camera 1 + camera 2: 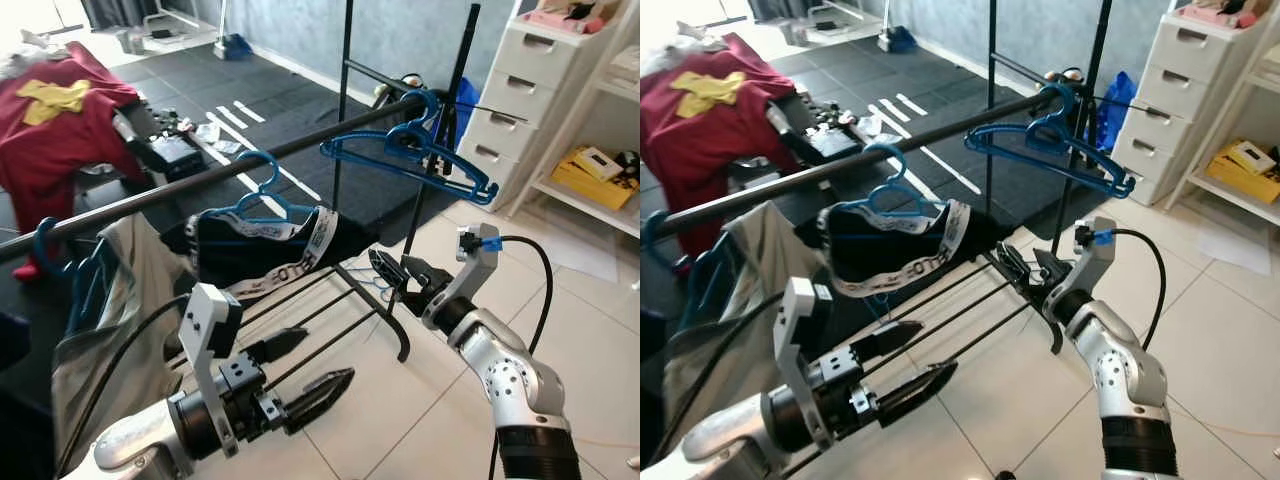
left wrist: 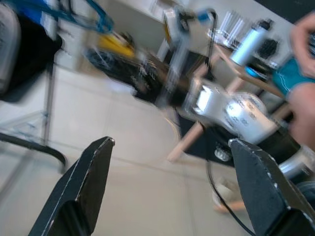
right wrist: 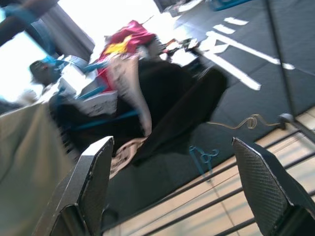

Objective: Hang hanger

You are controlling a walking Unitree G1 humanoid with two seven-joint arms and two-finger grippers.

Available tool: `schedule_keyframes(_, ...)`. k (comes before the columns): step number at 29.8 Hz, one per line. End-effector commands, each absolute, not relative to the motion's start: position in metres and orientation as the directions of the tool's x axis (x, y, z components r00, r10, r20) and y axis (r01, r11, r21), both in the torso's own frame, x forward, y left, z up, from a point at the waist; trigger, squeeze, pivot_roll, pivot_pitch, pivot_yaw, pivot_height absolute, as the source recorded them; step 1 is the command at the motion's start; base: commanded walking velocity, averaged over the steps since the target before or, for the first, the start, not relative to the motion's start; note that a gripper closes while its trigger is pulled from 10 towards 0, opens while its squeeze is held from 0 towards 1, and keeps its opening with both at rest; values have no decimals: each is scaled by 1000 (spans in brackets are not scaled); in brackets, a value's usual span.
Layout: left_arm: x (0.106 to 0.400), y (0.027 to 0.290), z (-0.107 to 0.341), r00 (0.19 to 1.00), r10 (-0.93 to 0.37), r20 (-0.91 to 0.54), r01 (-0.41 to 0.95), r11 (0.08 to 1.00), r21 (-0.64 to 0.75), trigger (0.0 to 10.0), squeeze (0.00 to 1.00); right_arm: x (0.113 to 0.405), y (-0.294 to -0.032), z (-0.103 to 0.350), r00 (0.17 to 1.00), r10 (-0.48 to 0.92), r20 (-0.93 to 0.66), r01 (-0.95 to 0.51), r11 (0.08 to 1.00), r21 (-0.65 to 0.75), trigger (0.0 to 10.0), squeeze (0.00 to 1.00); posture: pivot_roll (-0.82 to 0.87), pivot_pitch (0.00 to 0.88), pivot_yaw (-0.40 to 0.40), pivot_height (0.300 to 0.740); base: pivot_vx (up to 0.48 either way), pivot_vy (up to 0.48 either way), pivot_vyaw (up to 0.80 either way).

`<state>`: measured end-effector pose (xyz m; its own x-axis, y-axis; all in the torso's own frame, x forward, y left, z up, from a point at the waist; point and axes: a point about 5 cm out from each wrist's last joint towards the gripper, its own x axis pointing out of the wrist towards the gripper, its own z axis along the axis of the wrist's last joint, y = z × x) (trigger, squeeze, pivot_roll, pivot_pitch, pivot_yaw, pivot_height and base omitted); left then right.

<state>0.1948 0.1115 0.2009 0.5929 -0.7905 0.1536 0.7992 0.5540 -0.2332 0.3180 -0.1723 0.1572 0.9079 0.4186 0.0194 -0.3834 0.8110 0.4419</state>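
A dark rail [image 1: 230,170] crosses the rack from lower left to upper right. Two bare blue hangers [image 1: 410,150] hang at its right end. Another blue hanger [image 1: 255,205] near the middle carries a black garment [image 1: 250,245] with a white lettered band. A beige garment [image 1: 120,300] hangs further left. My left gripper [image 1: 325,357] is open and holds nothing, low in front of the rack. My right gripper [image 1: 388,268] is also open and empty, close to the rack's lower bars and below the bare hangers. In the right wrist view its fingers [image 3: 91,177] stand wide apart, facing the hung clothes.
A white drawer unit [image 1: 520,100] and a shelf holding a yellow box [image 1: 590,175] stand on the right. A red garment [image 1: 50,120] lies at the far left. Thin lower rack bars [image 1: 330,310] run over the tiled floor. A person [image 2: 302,44] appears in the left wrist view.
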Motion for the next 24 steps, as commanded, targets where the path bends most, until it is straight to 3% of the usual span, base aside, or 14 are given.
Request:
schedule_keyframes(1,201,116,205,639,-747,184,767,599,-230,10000,0,318,-172,157,904,426,16,-390,810,438,10000,0,-106,100,-20,740,-480,0,0)
schedule_keyframes(2,214,120,210,704,-680,204,710,671,-214,10000,0,318,-170,156,903,430,1,-396,828,397,10000,0,-106,98,-21,740,0,0,538)
schedule_keyframes(3,214,120,210,704,-680,204,710,671,-214,10000,0,318,-170,156,903,430,1,-396,828,397,10000,0,-106,98,-21,740,0,0,538)
schedule_keyframes(4,227,126,214,778,-589,219,628,749,-212,10000,0,316,-167,158,889,457,8,-428,826,366,10000,0,-108,97,-22,740,0,0,800)
schedule_keyframes(8,227,126,214,778,-589,219,628,749,-212,10000,0,316,-167,158,889,457,8,-428,826,366,10000,0,-108,97,-22,740,0,0,800)
schedule_keyframes(9,239,134,217,842,-487,234,533,817,-218,10000,0,314,-164,159,876,482,10,-456,821,343,10000,0,-108,95,-21,740,0,0,775)
schedule_keyframes(10,239,134,217,842,-487,234,533,817,-218,10000,0,314,-164,159,876,482,10,-456,821,343,10000,0,-108,95,-21,740,0,0,775)
schedule_keyframes(11,259,156,215,940,-277,200,314,932,-182,10000,0,313,-161,159,861,508,15,-483,809,337,10000,0,-106,91,-22,740,0,0,769)
schedule_keyframes(13,259,156,215,940,-277,200,314,932,-182,10000,0,313,-161,159,861,508,15,-483,809,337,10000,0,-106,91,-22,740,0,0,769)
schedule_keyframes(15,271,168,214,971,-160,175,184,974,-133,10000,0,313,-160,159,859,512,16,-486,805,341,10000,0,-107,90,-21,740,0,0,775)
schedule_keyframes(19,279,173,214,981,-103,165,123,985,-119,10000,0,312,-160,159,857,515,18,-489,802,342,10000,0,-112,89,-19,740,0,0,766)
schedule_keyframes(21,293,181,211,991,-6,135,19,995,-97,10000,0,312,-159,159,854,519,21,-495,801,338,10000,0,-121,88,-14,740,0,0,744)
schedule_keyframes(24,296,183,209,992,9,129,2,997,-78,10000,0,311,-159,159,854,520,22,-496,801,335,10000,0,-121,90,-12,740,0,0,740)
